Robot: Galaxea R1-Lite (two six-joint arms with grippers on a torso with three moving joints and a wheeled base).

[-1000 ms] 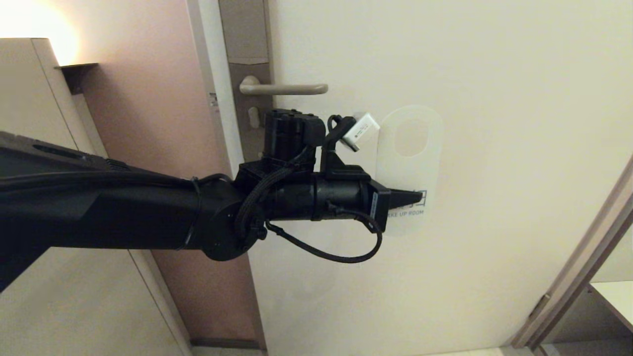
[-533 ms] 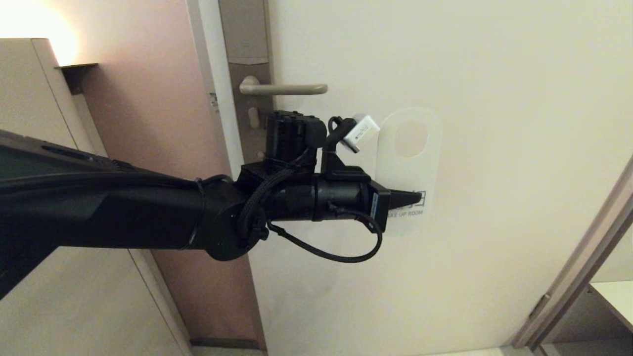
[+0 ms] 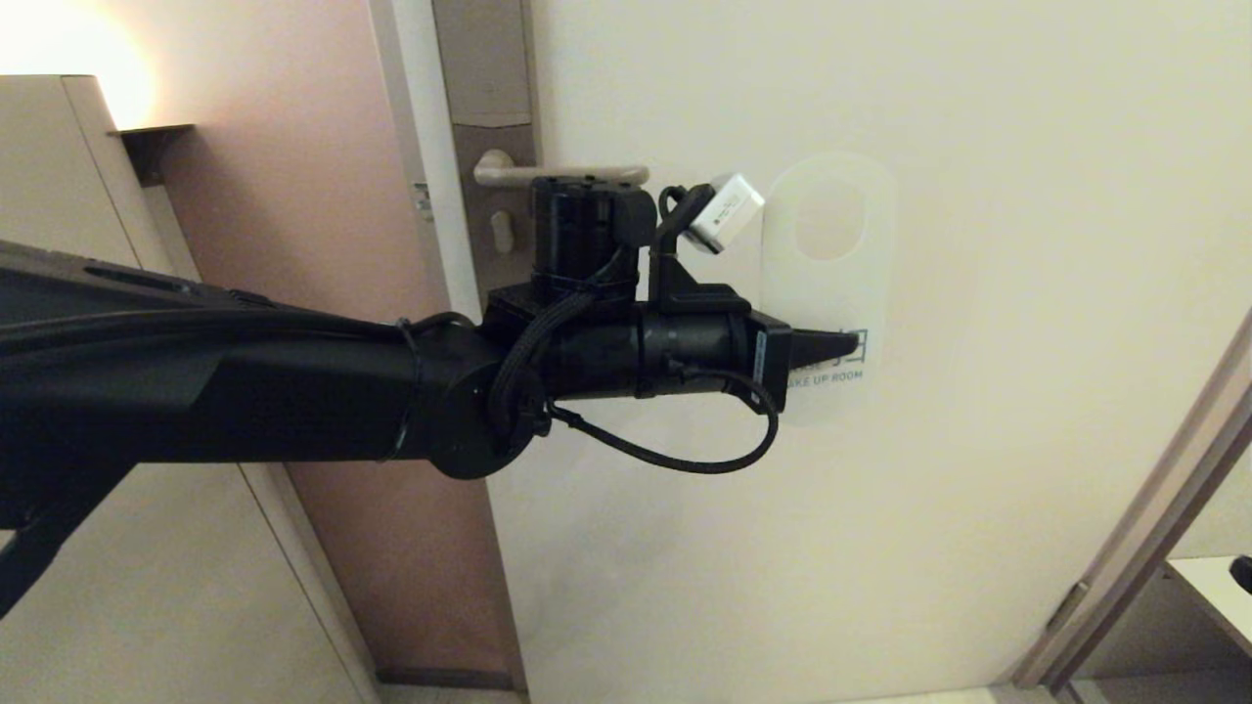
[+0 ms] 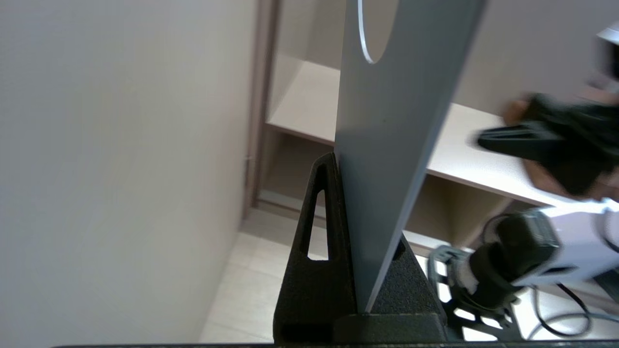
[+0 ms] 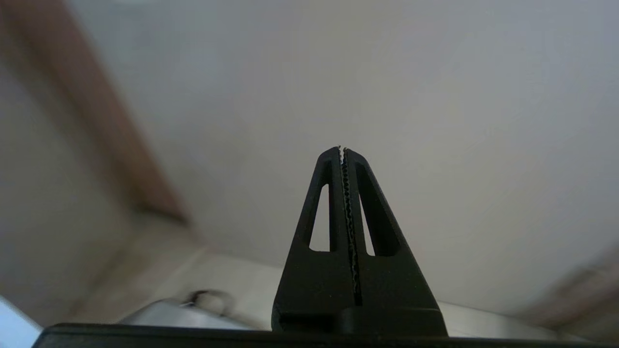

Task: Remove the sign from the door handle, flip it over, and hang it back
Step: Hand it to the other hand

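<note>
We see the left gripper (image 3: 849,342) reaching in from the left, its fingers (image 4: 316,241) pinched tight on the lower part of the sign (image 3: 827,293), with the card's thin edge running up between them. The sign stands upright in front of the pale door (image 3: 978,117), its white side toward us with the teal words "MAKE UP ROOM" just below the fingers and its oval hole at the top. It hangs on nothing: it sits to the right of the door handle (image 3: 509,174), apart from the lever's rounded tip, which peeps out behind the black wrist housing. The handle's tall brownish plate (image 3: 486,68) runs up the door's left edge. The right gripper (image 5: 342,150) is low at the far right, fingers pressed together on nothing, its toothed pads meeting.
</note>
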